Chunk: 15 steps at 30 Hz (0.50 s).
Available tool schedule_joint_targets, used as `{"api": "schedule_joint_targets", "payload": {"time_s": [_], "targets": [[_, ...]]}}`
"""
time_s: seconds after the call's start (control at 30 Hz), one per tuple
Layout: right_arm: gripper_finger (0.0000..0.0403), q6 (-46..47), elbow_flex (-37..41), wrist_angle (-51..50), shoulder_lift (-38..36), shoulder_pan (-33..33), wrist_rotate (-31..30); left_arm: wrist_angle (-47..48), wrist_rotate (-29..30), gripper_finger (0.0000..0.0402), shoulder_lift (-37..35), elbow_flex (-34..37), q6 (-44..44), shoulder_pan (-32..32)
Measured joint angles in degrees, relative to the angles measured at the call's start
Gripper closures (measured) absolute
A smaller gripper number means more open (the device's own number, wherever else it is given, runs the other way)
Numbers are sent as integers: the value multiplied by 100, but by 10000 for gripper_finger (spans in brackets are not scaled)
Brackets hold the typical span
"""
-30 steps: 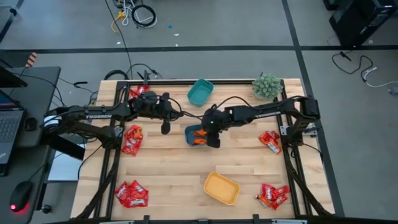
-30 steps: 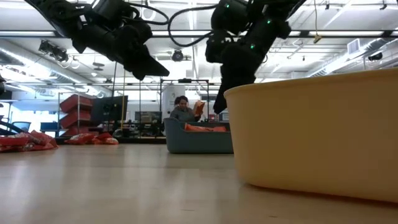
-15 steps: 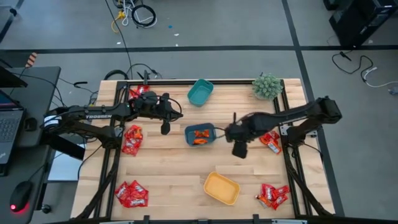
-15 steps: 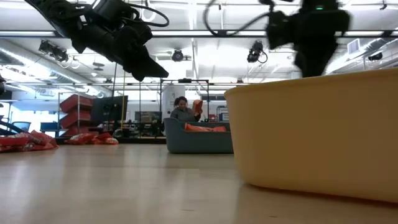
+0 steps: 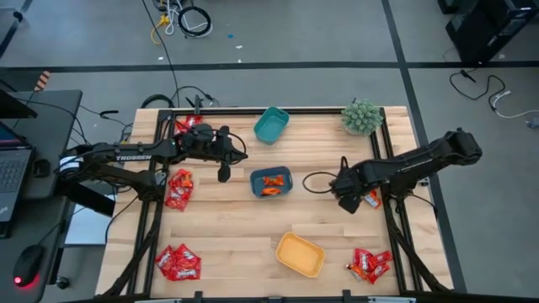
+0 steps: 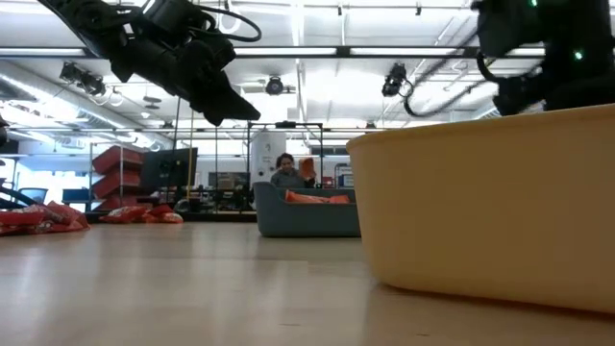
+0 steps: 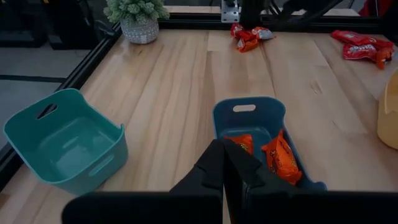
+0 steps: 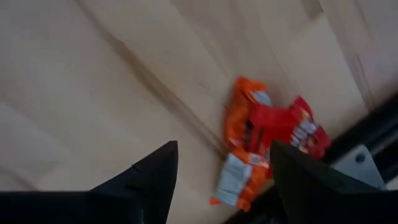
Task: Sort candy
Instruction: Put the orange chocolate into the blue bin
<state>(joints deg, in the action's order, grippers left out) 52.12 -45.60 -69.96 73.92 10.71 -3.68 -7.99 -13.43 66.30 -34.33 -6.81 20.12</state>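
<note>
Right gripper (image 5: 347, 200) sits over the right side of the wooden table (image 5: 227, 227), just beside a small pile of candy (image 5: 366, 192) near the table's right edge. In the right wrist view its fingers (image 8: 152, 177) stand wide apart with nothing between them; the same pile, orange and red wrappers (image 8: 264, 146), lies on the wood ahead of them, next to the black frame rail.

Left gripper (image 5: 224, 172) hangs above the table left of centre, well apart from the right one. In the left wrist view its fingers (image 7: 217, 171) are pressed together, holding nothing.

Blue bin (image 5: 271, 182) at table centre holds a few orange candies (image 7: 280, 155). Teal bin (image 5: 270, 124) stands near the far edge, tilted, nothing seen inside in the left wrist view (image 7: 62, 143). Yellow bin (image 5: 300, 254) sits near the front edge; it fills the right of the low view (image 6: 490, 207).

More candy piles: left of centre (image 5: 178, 188), front left corner (image 5: 178, 263), front right corner (image 5: 369, 264), far left corner (image 5: 187, 124).

Small potted plant (image 5: 361, 116) at far right corner. A person (image 6: 283, 173) shows in the room behind, low view.
</note>
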Motion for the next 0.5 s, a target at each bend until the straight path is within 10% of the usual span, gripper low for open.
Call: {"api": "schedule_joint_targets", "payload": {"time_s": [0.5], "targets": [[172, 196, 898, 419, 385, -154, 491, 12, -2, 401, 0, 0, 224, -2]]}}
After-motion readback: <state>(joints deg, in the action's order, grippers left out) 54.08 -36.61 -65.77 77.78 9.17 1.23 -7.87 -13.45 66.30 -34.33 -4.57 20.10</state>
